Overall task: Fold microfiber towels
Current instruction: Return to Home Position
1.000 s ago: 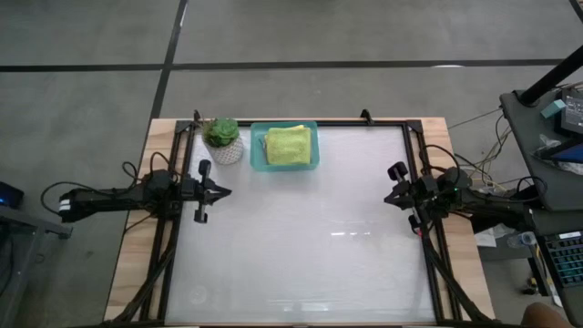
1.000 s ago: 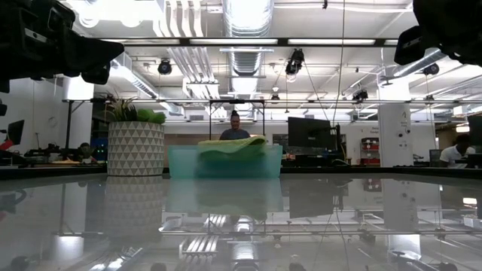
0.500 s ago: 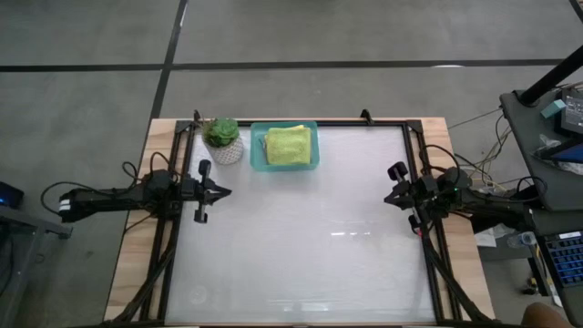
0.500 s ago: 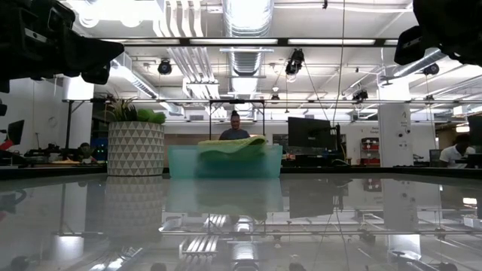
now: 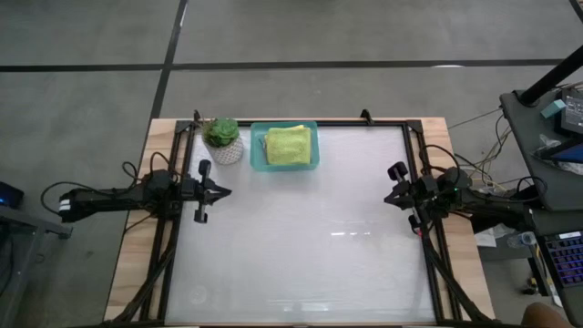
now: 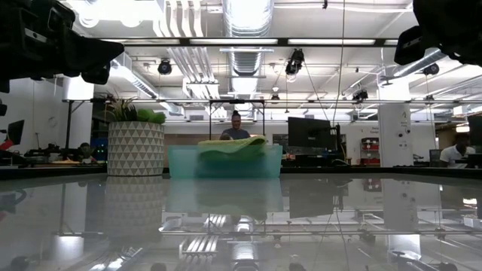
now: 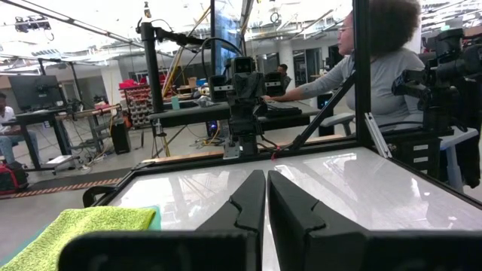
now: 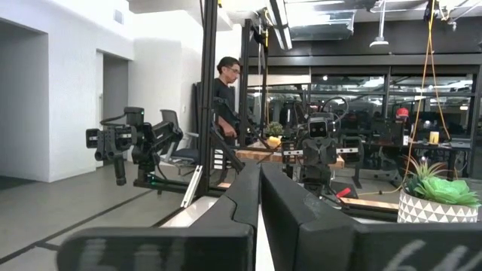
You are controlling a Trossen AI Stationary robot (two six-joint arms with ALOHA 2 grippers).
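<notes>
A folded lime-green microfiber towel lies on top inside the teal tray at the table's far edge; in the low view the green towel rises above the tray's rim. It also shows in the left wrist view. My left gripper hovers shut at the table's left edge, pointing level toward the right. My right gripper hovers shut at the right edge, pointing left. Neither is near the towel. Their shut fingers show in the wrist views.
A small potted plant in a white patterned pot stands just left of the tray. The white tabletop lies between the two arms. A black frame runs along the table's edges. People sit and stand in the room beyond the table.
</notes>
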